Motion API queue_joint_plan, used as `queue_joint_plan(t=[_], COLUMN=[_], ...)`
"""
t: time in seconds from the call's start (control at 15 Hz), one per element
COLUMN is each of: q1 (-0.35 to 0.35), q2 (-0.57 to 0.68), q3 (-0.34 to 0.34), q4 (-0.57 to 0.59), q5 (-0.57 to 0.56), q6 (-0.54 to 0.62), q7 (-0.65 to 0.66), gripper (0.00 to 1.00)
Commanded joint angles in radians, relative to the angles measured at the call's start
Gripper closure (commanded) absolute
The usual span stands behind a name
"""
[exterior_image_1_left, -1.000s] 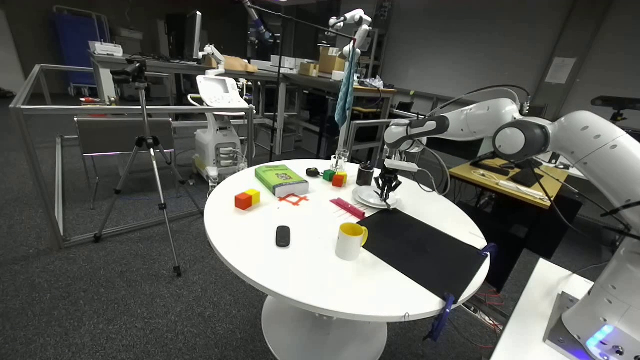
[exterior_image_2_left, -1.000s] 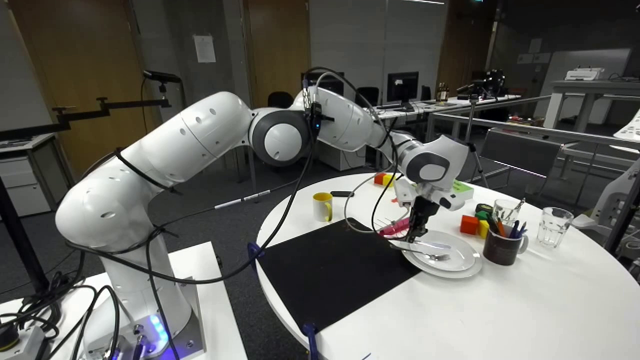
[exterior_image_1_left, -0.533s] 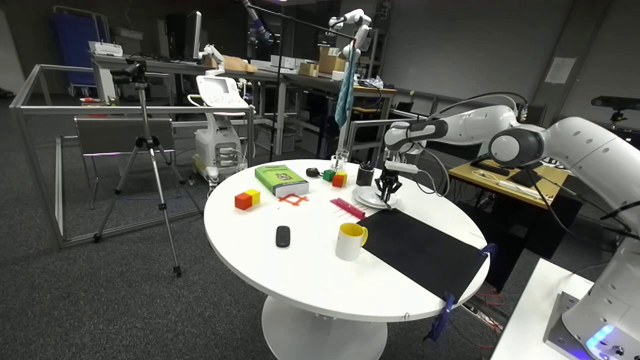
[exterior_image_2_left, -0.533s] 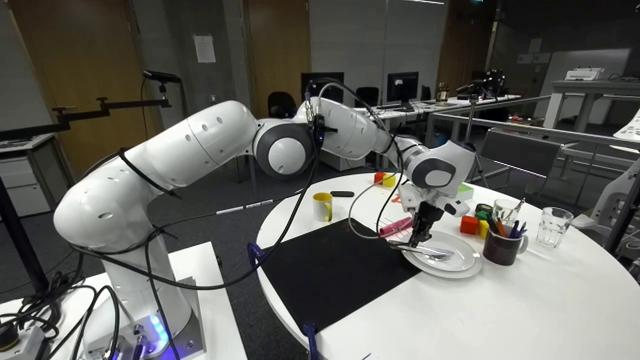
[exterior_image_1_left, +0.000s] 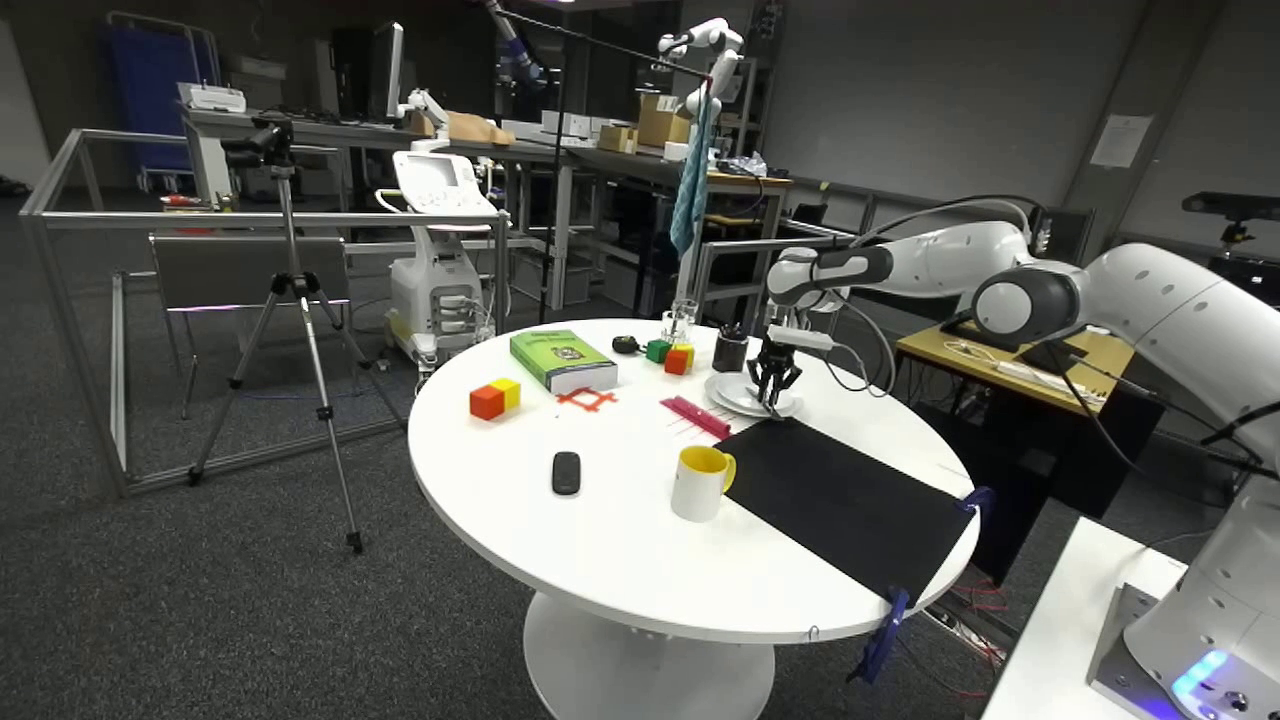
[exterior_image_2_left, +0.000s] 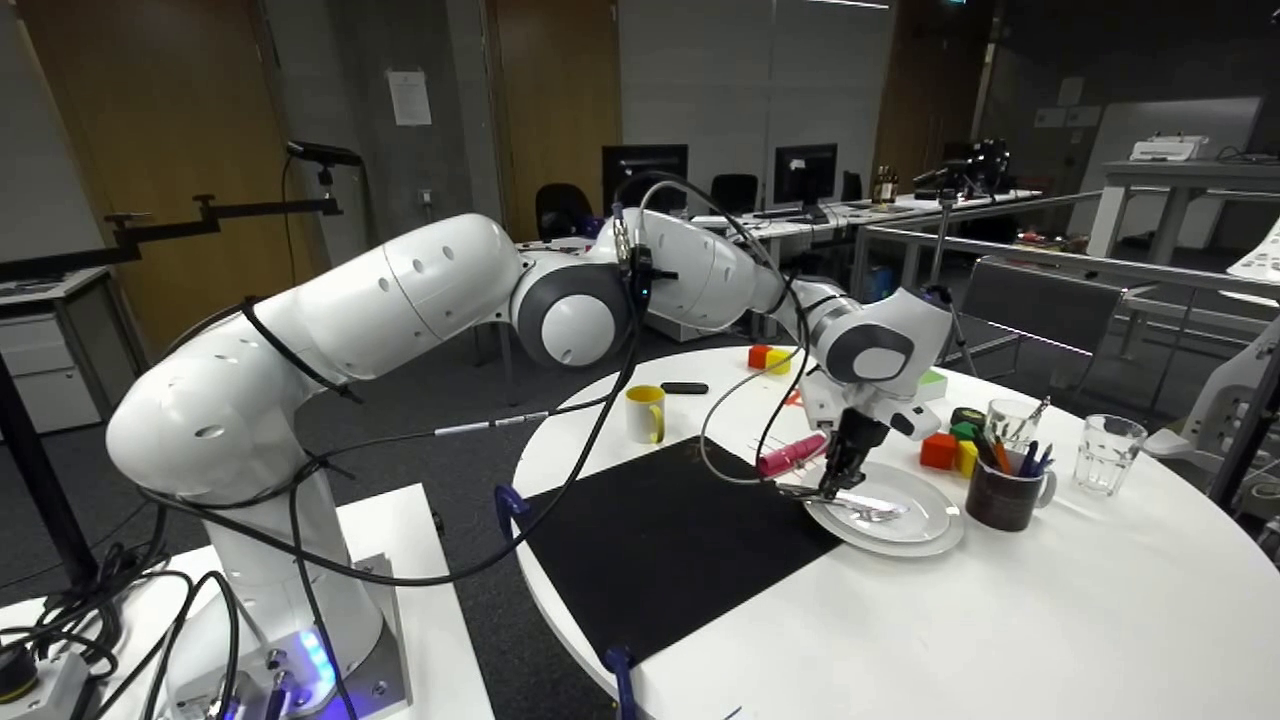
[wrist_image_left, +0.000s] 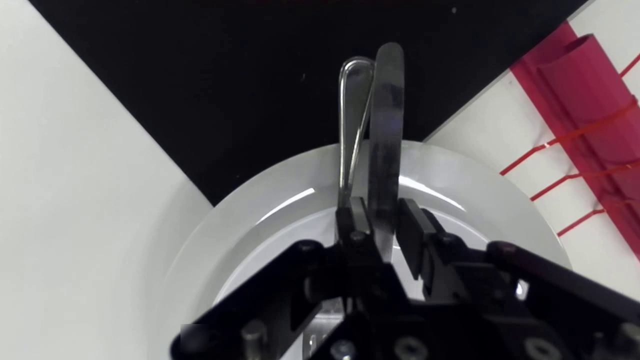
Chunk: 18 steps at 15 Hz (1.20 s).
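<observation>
Progress: approach looks complete — gripper (wrist_image_left: 385, 220) is down at the stacked white plates (wrist_image_left: 470, 180), fingers apart with the knife (wrist_image_left: 387, 110) between them; cannot tell whether the pads press on it; not done, as far as shows: knife not seen clear of the plates; it lies across their rim, one end out over the black mat (exterior_image_2_left: 660, 550); fork (wrist_image_left: 356, 90) lies alongside, partly hidden by a finger.

Surface: round white table (exterior_image_2_left: 1080, 620); pink roll (wrist_image_left: 590, 92) near the plates; yellow-and-white mug (exterior_image_1_left: 697, 490) just beside the mat; dark pen mug (exterior_image_2_left: 1003, 500) next to the plates in an exterior view; green book (exterior_image_1_left: 563, 360) well apart from the gripper; blue clamps (exterior_image_1_left: 882, 640) at the table edge by the mat.

Room: gray carpet (exterior_image_1_left: 250, 620); tripod (exterior_image_1_left: 298, 285) and wheeled white machine (exterior_image_1_left: 440, 285) beyond the table; metal rails (exterior_image_1_left: 150, 215); monitors (exterior_image_2_left: 805, 175) farther back — lighting dim.
</observation>
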Motion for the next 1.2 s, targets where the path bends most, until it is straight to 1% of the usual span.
queue_joint_plan(t=[0.0, 0.07, 0.33, 0.4, 0.8, 1.0, 1.13], q1=[-0.016, -0.015, -0.014, -0.015, -0.017, -0.011, -0.005], q2=[0.018, 0.013, -0.032, -0.047, -0.179, -0.269, -0.343], q3=[0.016, 0.015, 0.023, 0.028, 0.054, 0.056, 0.056], q4=[0.063, 0.064, 0.046, 0.041, -0.050, -0.142, -0.229], q5=[0.011, 0.011, 0.015, 0.017, 0.021, 0.015, 0.008], q6=[-0.064, -0.067, -0.052, -0.051, -0.020, -0.002, 0.000], q7=[-0.017, -0.018, -0.039, -0.050, -0.133, -0.171, -0.205], gripper=[0.45, 0.36, 0.06, 0.01, 0.00, 0.00, 0.00])
